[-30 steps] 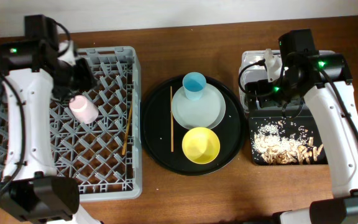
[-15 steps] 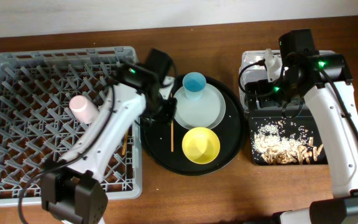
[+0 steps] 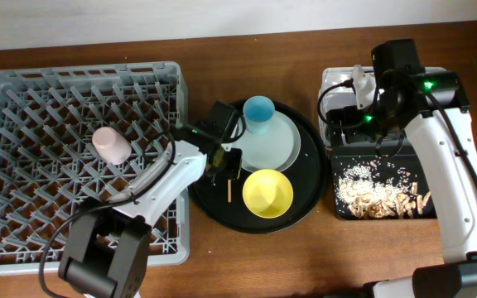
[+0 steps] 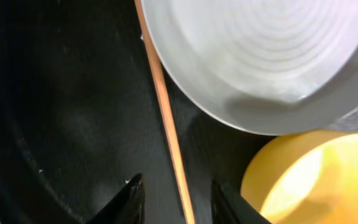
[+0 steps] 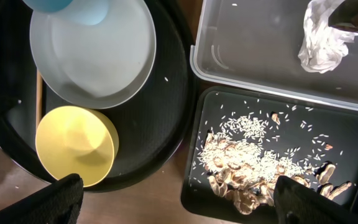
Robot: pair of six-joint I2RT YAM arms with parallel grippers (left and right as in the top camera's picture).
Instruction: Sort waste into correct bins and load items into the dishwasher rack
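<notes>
Since the earlier frame, the left arm has left the dishwasher rack [image 3: 40,190] and reached across to the round black tray [image 3: 305,209]. The pink cup [image 3: 111,146] now lies in the rack with a chopstick.

Nearest on the round tray is the yellow bowl [image 3: 267,192]. Just beside it the left gripper [image 4: 179,202] stands low, its 2 fingertips apart with 1 wooden chopstick [image 4: 163,106] between them, not yet clamped. Farther back, the chopstick runs close along the rim of the grey plate [image 3: 278,147], and the light blue cup [image 3: 258,112] sits at the far edge of the plate.

On the right, food scraps [image 3: 379,194] lie in the black rectangular tray [image 3: 339,170]. Behind it, the white napkin [image 5: 319,40] is in the clear tub [image 5: 247,62]. The right gripper [image 5: 185,199] hangs above them, spread wide and holding nothing.

I think the risk is in the pinch. The chopstick is thin and flat on the tray, so the fingertips may scrape the tray or roll the stick away. If it lifts by one end, it may swing against the plate or the bowl.
</notes>
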